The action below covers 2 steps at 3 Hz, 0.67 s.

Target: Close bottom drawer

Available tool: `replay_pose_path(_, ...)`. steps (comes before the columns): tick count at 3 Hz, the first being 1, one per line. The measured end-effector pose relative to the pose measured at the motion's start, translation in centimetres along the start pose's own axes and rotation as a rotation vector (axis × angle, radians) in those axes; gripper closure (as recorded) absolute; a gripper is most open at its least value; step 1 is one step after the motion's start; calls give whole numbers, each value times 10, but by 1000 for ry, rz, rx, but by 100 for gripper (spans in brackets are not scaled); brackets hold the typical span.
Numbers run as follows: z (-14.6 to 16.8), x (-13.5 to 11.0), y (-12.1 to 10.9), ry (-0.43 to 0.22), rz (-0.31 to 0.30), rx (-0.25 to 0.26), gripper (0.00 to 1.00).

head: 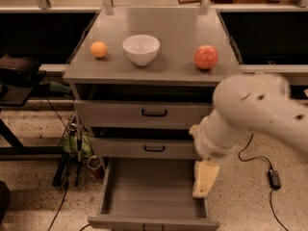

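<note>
The bottom drawer [144,191] of the grey cabinet stands pulled far out towards me. It is a wide shallow grey box with nothing in it, and its flat front panel [154,222] lies at the lower edge of the view. My gripper [204,179], cream-coloured, hangs from the white arm [255,112] just over the drawer's right wall, in front of the middle drawer's right end. The arm comes in from the right and covers the cabinet's right front corner.
On the cabinet top [178,30] lie an orange [98,49], a white bowl [141,48] and a red apple [206,57]. The top drawer [110,113] and middle drawer [120,148] have black handles. Cables and a black adapter [274,178] lie on the floor at the right; a black stand [14,88] is at the left.
</note>
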<state>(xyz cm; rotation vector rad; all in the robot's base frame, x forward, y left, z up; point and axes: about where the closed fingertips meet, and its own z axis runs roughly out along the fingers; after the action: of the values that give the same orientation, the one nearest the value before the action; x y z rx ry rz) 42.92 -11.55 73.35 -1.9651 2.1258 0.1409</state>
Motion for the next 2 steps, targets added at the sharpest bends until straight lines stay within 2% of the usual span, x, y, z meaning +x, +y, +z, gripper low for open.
replay_pose_path(1,134,-3,39,-4,4,-145,0)
replay_pose_path(2,247,-4,87,12,-13,-249,0)
